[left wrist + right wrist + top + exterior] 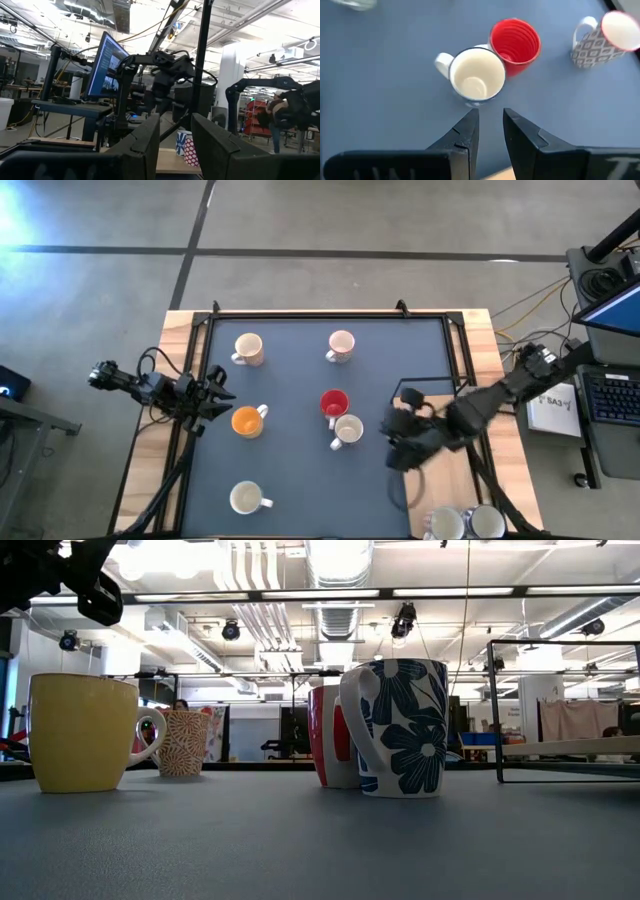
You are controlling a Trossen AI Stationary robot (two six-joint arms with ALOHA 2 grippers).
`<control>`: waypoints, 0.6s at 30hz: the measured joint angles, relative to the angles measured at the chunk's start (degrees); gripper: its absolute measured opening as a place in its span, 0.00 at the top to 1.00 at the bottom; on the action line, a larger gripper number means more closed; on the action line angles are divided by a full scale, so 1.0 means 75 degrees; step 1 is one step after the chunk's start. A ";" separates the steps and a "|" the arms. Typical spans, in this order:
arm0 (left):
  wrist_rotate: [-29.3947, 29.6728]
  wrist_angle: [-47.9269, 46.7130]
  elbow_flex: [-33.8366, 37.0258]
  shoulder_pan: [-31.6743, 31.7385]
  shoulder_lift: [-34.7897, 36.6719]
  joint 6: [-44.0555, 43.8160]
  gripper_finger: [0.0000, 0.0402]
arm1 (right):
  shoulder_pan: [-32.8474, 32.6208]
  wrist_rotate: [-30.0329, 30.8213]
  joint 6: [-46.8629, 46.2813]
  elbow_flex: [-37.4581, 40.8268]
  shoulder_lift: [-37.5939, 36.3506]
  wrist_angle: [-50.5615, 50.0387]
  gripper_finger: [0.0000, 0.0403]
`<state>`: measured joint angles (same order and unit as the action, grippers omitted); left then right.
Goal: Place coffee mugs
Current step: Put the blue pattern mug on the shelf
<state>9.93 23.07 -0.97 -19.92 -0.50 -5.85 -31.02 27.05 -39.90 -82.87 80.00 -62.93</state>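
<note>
Six mugs stand upright on the blue mat: cream (pixel 248 348), pale pink (pixel 341 345), orange (pixel 247 421), red (pixel 334 403), a white one with blue flowers (pixel 347 430) touching the red, and another white (pixel 247 499). Two more mugs (pixel 465 523) stand on the wood at the near right corner. My right gripper (pixel 393 432) is open, just right of the flowered mug (pixel 477 75), above the mat; its fingers (pixel 491 125) point at it without touching. My left gripper (pixel 222 395) is open, raised beside the orange mug (pixel 85 730) on its left.
A black frame (pixel 330 313) borders the mat on the wooden table (pixel 175 330). Bare mat lies between the near white mug and the right arm (pixel 490 400). A laptop and papers (pixel 610 390) stand beyond the right edge.
</note>
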 joint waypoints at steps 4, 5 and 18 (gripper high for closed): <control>0.0000 0.0000 0.0000 -0.0001 -0.0002 -0.0001 0.76 | 0.0843 -0.0911 0.0195 0.0003 0.0361 0.0501 0.78; 0.0000 0.0000 0.0000 0.0000 0.0001 0.0000 0.76 | 0.1043 -0.1257 0.0203 0.0003 0.0457 0.0642 0.77; 0.0000 0.0000 0.0000 0.0000 -0.0002 -0.0003 0.76 | 0.2848 -0.2348 -0.0337 0.0009 0.1948 0.1067 0.72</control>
<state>9.93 23.07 -0.97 -19.93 -0.51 -5.87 -9.66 9.44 -42.42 -82.81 94.61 -54.93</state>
